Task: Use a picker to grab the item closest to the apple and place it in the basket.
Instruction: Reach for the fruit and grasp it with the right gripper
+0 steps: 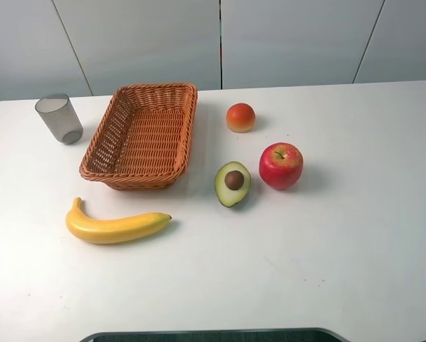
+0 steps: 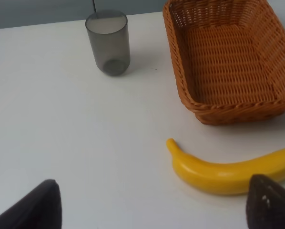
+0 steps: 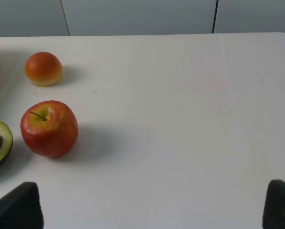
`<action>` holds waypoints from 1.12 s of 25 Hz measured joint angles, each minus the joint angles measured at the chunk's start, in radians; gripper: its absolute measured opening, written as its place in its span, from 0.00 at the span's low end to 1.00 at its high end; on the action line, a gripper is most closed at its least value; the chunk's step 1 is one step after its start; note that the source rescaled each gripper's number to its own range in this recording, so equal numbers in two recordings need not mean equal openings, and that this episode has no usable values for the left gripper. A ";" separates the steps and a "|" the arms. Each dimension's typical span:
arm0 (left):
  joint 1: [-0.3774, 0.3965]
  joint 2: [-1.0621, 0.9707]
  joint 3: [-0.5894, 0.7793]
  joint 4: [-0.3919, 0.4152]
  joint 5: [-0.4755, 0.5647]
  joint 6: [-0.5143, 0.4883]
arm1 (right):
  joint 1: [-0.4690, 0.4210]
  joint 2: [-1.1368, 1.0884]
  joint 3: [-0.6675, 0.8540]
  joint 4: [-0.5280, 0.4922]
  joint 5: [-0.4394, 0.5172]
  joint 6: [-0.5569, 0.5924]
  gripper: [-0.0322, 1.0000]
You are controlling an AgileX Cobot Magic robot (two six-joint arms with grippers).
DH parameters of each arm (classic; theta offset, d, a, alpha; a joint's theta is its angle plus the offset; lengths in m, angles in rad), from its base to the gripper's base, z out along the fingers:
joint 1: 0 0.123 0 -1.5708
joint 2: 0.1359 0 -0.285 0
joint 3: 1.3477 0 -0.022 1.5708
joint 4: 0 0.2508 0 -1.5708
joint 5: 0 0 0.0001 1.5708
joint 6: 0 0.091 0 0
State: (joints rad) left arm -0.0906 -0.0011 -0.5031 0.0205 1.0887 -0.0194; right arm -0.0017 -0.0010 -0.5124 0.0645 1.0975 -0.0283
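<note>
- Avocado half (image 1: 233, 184) lies cut side up on the white counter (image 1: 341, 249), pit showing, between the basket (image 1: 102, 146) and the apple (image 1: 281, 165).
- It sits just beside the apple with a narrow gap between them, and near the basket's front right corner.
- A round orange-red fruit (image 1: 241, 117) rests farther back, near the basket's right wall and behind the apple.
- A banana (image 1: 117, 226) lies in front of the basket, toward the left, well apart from the avocado.
- A grey translucent cup (image 1: 58, 118) stands upright to the left of the basket.
- The right fingers (image 3: 18, 207) are spread wide apart and hold nothing. In the right wrist view the avocado is half cut off at the frame's edge, ahead of one finger and outside the gap between the two. The apple stands beside it, also ahead of that finger.
- The left fingers (image 2: 269, 205) are likewise spread apart and empty, with the banana just ahead of them, and the cup and basket beyond.
</note>
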 joint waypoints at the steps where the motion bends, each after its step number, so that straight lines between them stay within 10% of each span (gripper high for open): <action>1: 0.000 0.000 0.000 0.000 0.000 0.000 | 0.000 0.000 0.000 0.000 0.000 0.000 1.00; 28: 0.000 0.000 0.000 0.000 0.000 0.000 | 0.000 0.000 0.000 0.000 0.000 0.000 1.00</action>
State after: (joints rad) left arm -0.0906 -0.0011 -0.5031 0.0205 1.0887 -0.0194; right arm -0.0017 -0.0010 -0.5124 0.0645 1.0975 -0.0283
